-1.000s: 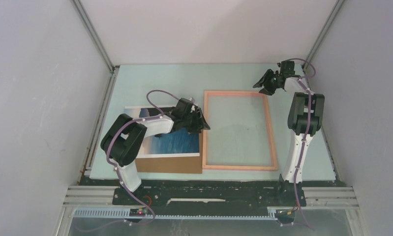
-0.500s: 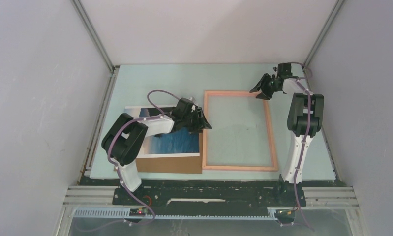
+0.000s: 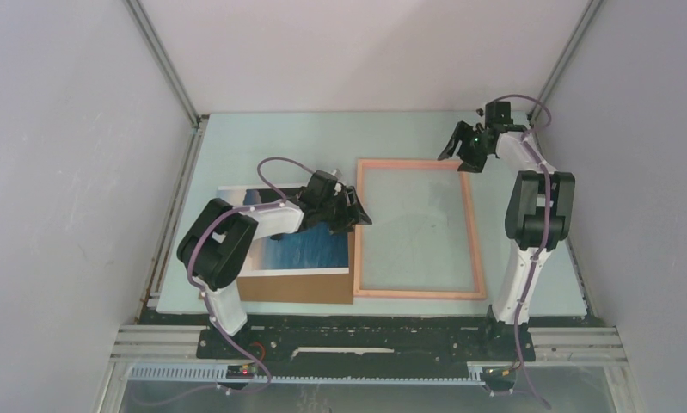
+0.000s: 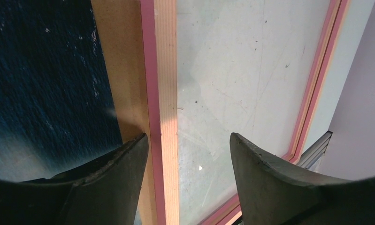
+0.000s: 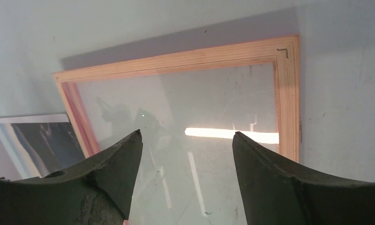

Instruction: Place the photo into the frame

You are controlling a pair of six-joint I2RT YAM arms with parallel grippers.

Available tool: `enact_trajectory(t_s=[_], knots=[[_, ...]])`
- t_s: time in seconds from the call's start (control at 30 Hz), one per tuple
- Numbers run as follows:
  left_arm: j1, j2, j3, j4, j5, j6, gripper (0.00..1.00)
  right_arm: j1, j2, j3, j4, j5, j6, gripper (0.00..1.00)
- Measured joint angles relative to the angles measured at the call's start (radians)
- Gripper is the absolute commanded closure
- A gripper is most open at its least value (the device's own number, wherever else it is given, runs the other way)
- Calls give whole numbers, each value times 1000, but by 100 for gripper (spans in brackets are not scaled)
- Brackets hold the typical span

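Note:
The salmon-pink frame (image 3: 472, 232) lies flat in the middle of the table, its see-through pane showing the table. The photo (image 3: 309, 249) of blue sea lies left of it on a brown cardboard sheet (image 3: 297, 288), partly under my left arm. My left gripper (image 3: 358, 212) is open and low over the frame's left rail (image 4: 166, 70), one finger (image 4: 115, 173) over the cardboard, the other over the pane. My right gripper (image 3: 462, 148) hovers open above the frame's far right corner (image 5: 288, 51), holding nothing. In the right wrist view the photo (image 5: 40, 136) shows at the left edge.
Grey enclosure walls stand close on the left, right and back. A metal rail (image 3: 365, 340) runs along the near edge by the arm bases. Bare pale-green table (image 3: 271, 142) lies behind the photo and frame.
The right gripper dipped toward the frame's far right corner, then drew back a little, and its jaws spread wider. The left jaws also widened over the frame's left rail.

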Motion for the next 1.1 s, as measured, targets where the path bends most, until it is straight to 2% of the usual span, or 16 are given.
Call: enact_trajectory(t_s=[0.2,0.4,0.53,0.6,0.67,0.73,0.77,0.9,1.1], knots=[[2,1,0,-2,36,-1,29,-16,-5,-13,-34,34,-31,21],[6,11,0,14,66,-11,29,-68,-156,-273,-19,58,-27,20],[6,11,0,21,75,-23,25,-100,-202,-324,-23,68,-25,20],[7,10,-1,24,80,-27,21,-108,-202,-324,-8,74,-25,23],[8,4,-5,22,80,-27,20,-108,-202,-323,18,76,-24,35],[8,-2,-5,11,80,-22,20,-108,-190,-297,29,71,-19,46],[8,-4,-5,4,80,-18,21,-107,-173,-267,37,64,-15,48],[9,-8,-5,-22,81,-9,22,-99,-80,-142,115,32,6,48],[11,-8,-5,-28,83,1,23,-69,97,58,134,24,15,53]])
